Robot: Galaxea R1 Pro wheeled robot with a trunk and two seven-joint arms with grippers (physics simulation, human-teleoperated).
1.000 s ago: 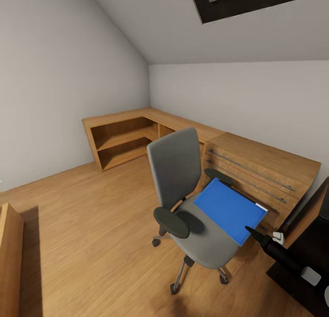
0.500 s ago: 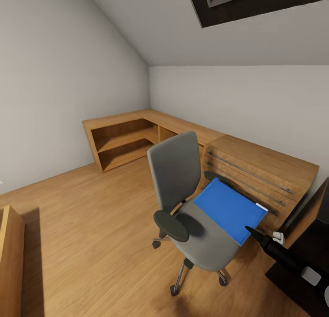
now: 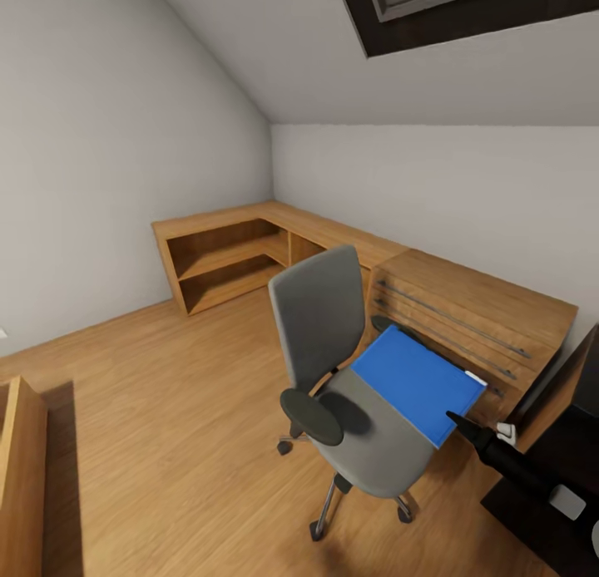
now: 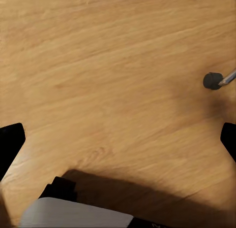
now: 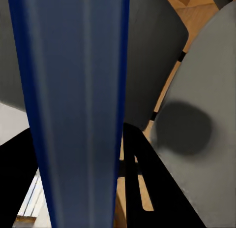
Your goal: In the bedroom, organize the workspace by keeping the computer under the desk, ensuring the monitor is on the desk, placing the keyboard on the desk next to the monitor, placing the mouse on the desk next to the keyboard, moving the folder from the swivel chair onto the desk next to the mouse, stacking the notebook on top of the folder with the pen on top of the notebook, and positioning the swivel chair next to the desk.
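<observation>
1 hand (image 3: 456, 416), your right, looks clamped on the folder (image 3: 416, 382) edge; it's lifted over the swivel chair (image 3: 353, 377) seat. Keep it level, swing slowly twd the counter. Left hand (image 4: 118, 139) is spread apart.

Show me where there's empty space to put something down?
The wooden floor lies bare between the swivel chair and the low shelving. The shelving's top looks bare too. It is crowded at the chair seat: the blue folder overhangs it, with the right hand at its edge.
</observation>
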